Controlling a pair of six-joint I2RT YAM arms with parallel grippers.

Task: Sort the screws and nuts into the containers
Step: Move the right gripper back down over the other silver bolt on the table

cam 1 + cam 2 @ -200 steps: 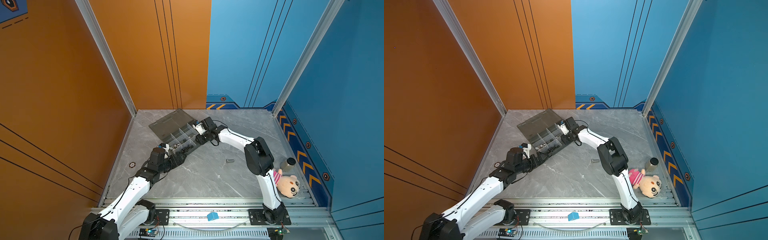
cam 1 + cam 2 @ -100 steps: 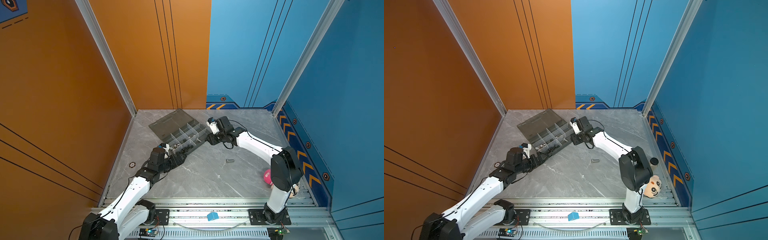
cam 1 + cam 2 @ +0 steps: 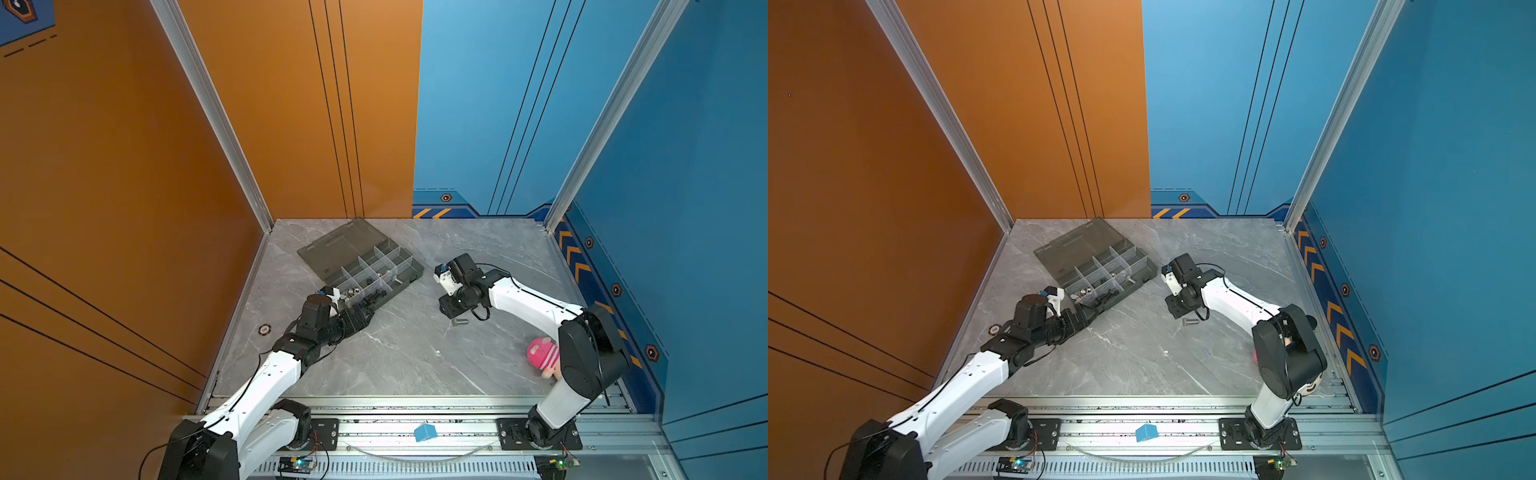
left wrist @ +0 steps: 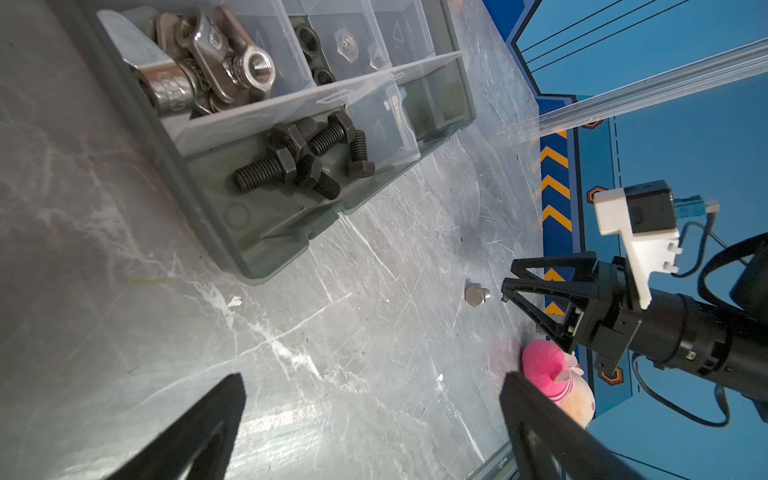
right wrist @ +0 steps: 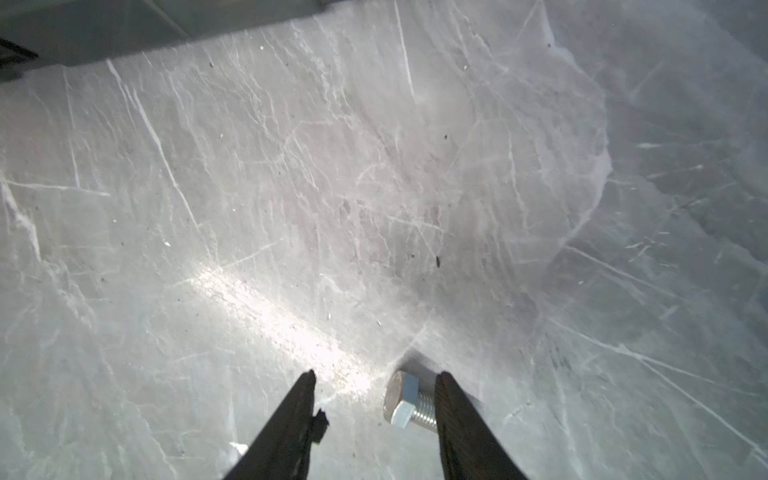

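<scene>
Changed: the right arm has swung away from the organizer box (image 3: pixel 409 276) and is now lowering the right gripper (image 3: pixel 450 308) over the silver bolt (image 5: pixel 409 401); the left arm is not shifting at all.
Silver bolt: lying on its side on the bare marble table (image 3: pixel 395 353), well apart from the box and, in both top views, just beside the right fingertips.
Long axis: running across the gap between the jaws, with the hex head inside the gap and the threaded shank passing behind one finger (image 5: pixel 457 424) (so closing would, by my reading, be pressing end to end rather than across the shank).
Right gripper: standing partly open and gripping nothing; whether that finger is touching the threads I cannot tell.
Left gripper (image 4: pixel 372 378): gaping at its widest, empty, hovering at the box's near corner, far from the bolt.
Nearer arm: the right, plainly.
Box contents: black bolts (image 4: pixel 307 162) are lying in the corner compartment, silver wing nuts (image 4: pixel 208 62) in the neighbouring one.
Coming move: probably calling for a wrist turn or sideways shift before closing.
</scene>
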